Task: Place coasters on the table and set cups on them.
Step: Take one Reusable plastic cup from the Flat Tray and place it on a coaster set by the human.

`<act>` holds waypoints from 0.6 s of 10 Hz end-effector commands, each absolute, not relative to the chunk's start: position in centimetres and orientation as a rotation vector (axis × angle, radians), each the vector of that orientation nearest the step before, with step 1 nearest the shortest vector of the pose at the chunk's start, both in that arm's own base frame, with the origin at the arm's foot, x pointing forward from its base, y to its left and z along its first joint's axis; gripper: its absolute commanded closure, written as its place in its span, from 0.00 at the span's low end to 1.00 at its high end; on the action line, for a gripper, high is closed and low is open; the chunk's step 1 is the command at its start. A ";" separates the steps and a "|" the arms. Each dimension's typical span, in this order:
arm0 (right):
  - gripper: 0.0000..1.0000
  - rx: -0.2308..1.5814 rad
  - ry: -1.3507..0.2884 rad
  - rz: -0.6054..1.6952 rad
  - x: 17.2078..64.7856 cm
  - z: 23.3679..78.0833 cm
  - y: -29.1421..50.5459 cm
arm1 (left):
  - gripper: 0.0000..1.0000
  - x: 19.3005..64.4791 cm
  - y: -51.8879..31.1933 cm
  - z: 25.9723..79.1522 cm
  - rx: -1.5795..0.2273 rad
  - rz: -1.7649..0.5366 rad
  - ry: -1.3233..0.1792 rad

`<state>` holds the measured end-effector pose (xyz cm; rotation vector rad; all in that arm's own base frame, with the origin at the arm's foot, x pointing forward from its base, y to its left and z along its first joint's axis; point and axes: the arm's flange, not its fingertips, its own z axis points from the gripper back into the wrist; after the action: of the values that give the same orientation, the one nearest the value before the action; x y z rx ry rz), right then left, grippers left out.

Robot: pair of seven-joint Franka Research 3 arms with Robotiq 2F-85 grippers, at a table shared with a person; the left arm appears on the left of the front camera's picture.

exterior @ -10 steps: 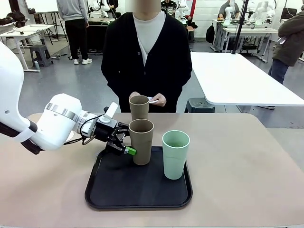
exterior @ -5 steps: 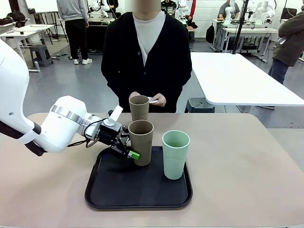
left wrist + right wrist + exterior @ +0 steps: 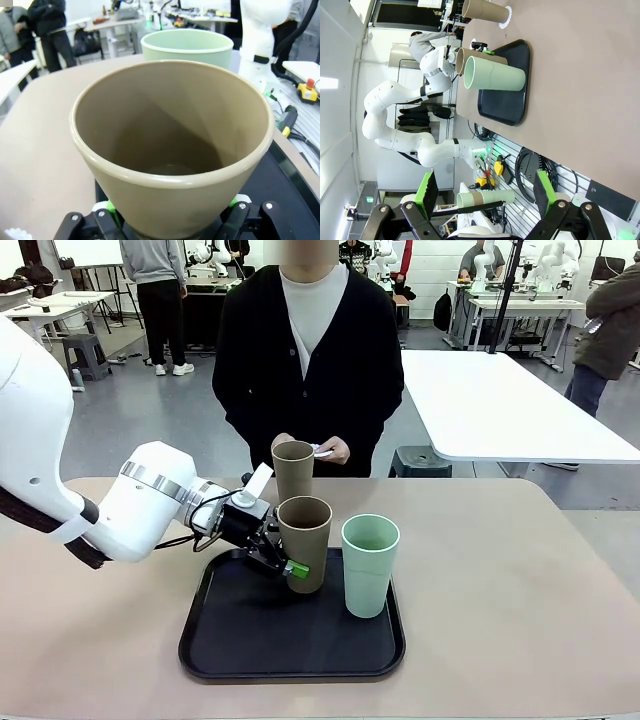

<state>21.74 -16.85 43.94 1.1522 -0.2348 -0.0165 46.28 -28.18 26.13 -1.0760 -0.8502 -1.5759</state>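
My left gripper (image 3: 291, 562) is shut on the near tan cup (image 3: 305, 540), low on its body, over the black tray (image 3: 290, 640). In the left wrist view the same cup (image 3: 170, 150) sits gripped between my fingers (image 3: 107, 220). A mint green cup (image 3: 370, 565) stands on the tray just right of it. A second tan cup (image 3: 293, 468) stands on the table (image 3: 520, 590) near the person; the right wrist view shows this cup (image 3: 482, 10) on a white coaster (image 3: 508, 17). The person's hand (image 3: 335, 450) holds something white. My right gripper (image 3: 485, 195) is open and far from the tray.
The tray lies mid-table toward my side. Bare tabletop stretches to the left and right of it. The person stands at the far edge, hands together. A white table (image 3: 500, 405) stands behind on the right.
My left gripper slid right toward the near tan cup and closed on it. The cup has shifted a little to the right. The other cups have not moved.
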 end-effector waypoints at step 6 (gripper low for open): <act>0.00 1.176 -0.257 -0.006 21.9 44.0 -16.9 | 0.35 46.3 -25.0 32.2 -1.046 -1.427 -0.803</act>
<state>21.74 -16.85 43.93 1.1523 -0.2346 -0.0166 46.93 -26.96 28.36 -1.0655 -0.8156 -1.4871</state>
